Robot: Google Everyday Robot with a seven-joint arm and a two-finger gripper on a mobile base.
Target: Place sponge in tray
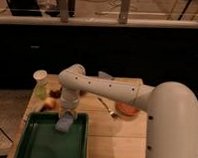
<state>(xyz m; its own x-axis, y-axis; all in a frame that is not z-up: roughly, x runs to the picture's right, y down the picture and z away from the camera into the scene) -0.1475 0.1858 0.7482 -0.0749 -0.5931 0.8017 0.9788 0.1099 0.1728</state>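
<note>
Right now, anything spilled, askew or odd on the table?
Nothing stands out. The gripper hangs over the far end of the large dark green plastic tray, with the small pale blue-grey sponge right beneath it, inside the rim.

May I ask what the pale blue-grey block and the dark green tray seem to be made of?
The pale blue-grey rectangular sponge looks like soft matte foam: dull, no glint. The dark green rectangular tray is probably smooth plastic, given its even colour and moulded rim. The gripper is above the sponge, over the tray's far end.

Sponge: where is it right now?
Camera view, lower left: the sponge is just below the gripper, over the far right corner of the tray.
</note>
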